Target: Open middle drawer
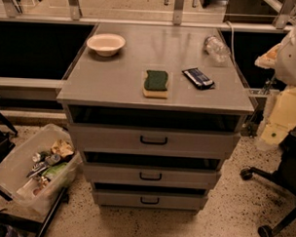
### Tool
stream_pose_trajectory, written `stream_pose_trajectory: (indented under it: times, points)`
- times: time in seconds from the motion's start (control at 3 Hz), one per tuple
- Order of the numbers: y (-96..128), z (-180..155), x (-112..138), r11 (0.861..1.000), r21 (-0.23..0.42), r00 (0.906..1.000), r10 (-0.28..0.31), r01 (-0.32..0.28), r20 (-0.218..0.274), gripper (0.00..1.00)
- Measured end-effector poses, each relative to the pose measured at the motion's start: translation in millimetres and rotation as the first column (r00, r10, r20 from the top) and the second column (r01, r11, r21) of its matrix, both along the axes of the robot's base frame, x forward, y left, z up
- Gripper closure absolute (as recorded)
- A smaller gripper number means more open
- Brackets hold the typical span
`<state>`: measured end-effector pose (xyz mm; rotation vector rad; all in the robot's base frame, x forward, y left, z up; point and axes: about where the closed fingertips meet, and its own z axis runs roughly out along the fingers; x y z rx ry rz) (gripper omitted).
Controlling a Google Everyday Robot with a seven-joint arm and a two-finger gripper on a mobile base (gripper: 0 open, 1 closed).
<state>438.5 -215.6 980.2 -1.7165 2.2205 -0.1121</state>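
STEP: approach | gripper point(268, 136): right of cabinet, well apart from target; state cannot be told | TARGET: wide grey metal middle drawer point(194, 177), second of three, appears closed | METHOD: grasp small black bar handle point(151, 176) centrally; pull straight outward.

A speckled pale floor point(227, 216) lies under warm light, with dark panels point(33, 48) behind and a black wheeled chair point(288, 170) nearby

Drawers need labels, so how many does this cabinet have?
3, stacked one above another: top drawer, middle drawer, bottom drawer. None seems hidden. The gripper is in view.
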Motion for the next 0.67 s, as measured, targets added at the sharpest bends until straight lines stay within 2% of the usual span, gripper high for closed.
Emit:
stream_pose_trajectory:
  times: [0.33,0.67]
  points:
    - [0.0,0.0,0.0,1.0,0.0,1.0,0.0,0.0,0.0,0.0]
    - [-9.6,-22.7,-1.4,0.999,0.035,0.9997,0.022,-0.022,0.014,0.0]
